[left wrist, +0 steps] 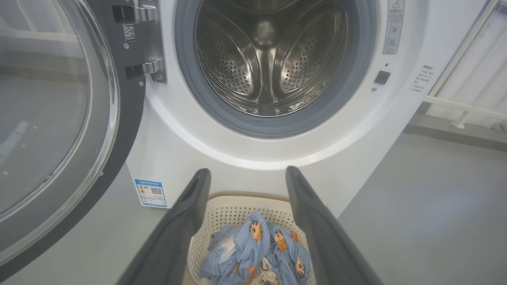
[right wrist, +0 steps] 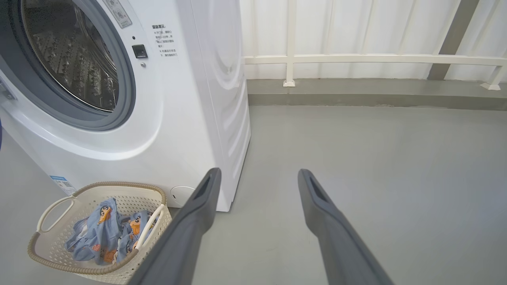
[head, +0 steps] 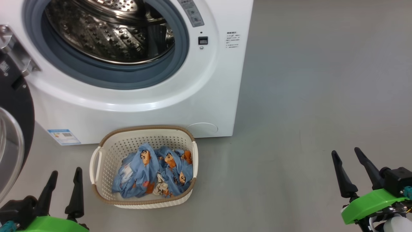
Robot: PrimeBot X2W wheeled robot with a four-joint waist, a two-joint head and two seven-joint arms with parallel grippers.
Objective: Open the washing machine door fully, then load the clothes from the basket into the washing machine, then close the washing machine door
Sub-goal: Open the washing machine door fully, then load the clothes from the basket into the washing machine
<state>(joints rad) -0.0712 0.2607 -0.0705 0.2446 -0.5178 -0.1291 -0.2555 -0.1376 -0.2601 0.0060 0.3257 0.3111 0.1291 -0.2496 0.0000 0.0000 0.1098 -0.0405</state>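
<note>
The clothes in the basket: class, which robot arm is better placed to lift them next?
Probably the left. The left gripper stands open beside the basket, its wrist view showing the clothes at the bottom edge. The right gripper, also open, sits far off to the side.

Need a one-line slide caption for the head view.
The washing machine door stands open, clothes bundled in the basket before the washing machine, left hand and right hand open and empty.

The white washing machine [head: 206,96] stands with its round front opening uncovered. The washing machine door [head: 19,109], a black ring around bulging glass, hangs swung wide at its left side. Just in front sits the basket [head: 109,154], cream with a brown rim, holding the clothes [head: 151,174] in a crumpled blue bundle.
</note>
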